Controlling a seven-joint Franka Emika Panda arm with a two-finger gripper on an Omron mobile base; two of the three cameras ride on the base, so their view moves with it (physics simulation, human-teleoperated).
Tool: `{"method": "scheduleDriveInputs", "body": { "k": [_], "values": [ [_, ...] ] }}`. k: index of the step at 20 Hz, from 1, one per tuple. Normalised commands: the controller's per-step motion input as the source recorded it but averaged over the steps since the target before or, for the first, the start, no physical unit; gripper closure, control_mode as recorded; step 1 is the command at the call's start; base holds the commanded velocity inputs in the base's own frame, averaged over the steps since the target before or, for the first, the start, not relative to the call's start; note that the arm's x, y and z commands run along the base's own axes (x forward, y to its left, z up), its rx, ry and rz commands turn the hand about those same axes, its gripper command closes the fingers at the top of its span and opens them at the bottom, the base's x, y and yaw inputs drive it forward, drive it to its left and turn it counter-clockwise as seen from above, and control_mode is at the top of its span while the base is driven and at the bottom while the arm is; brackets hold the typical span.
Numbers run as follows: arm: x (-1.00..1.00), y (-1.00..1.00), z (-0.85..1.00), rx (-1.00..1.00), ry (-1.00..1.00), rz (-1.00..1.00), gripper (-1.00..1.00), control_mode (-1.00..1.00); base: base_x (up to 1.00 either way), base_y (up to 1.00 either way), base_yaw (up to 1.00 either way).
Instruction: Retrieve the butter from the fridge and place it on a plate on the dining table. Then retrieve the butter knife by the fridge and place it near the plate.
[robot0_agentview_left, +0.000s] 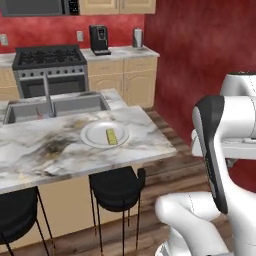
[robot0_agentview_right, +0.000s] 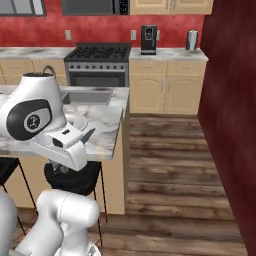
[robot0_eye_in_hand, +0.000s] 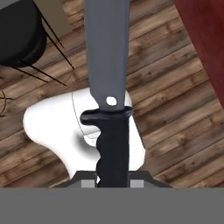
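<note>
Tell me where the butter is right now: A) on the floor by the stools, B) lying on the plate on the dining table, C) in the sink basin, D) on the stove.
B: the butter lies on the plate on the dining table, while the gripper holds the butter knife.

1 plate (robot0_agentview_left: 95, 136) — 1 butter (robot0_agentview_left: 111, 136) — 2 stools (robot0_agentview_left: 117, 187).
</note>
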Motion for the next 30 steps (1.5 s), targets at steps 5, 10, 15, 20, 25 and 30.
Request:
{"method": "scheduleDriveInputs", "body": {
  "k": [5,10,15,20,25,30],
  "values": [
    [0.0,0.0,0.0,0.0,0.0,0.0,1.0,1.0,0.62,0.3,0.0],
    [0.0,0.0,0.0,0.0,0.0,0.0,1.0,1.0,0.61,0.52,-0.05],
    [0.0,0.0,0.0,0.0,0.0,0.0,1.0,1.0,0.35,0.57,-0.08],
    [0.0,0.0,0.0,0.0,0.0,0.0,1.0,1.0,0.37,0.59,-0.07],
    [0.56,0.78,-0.15,0.0,-0.03,-0.06,1.0,-1.0,0.0,0.0,0.0],
    [0.76,0.82,-0.21,0.0,-0.03,-0.08,1.0,-1.0,0.0,0.0,0.0]
  ]
}}
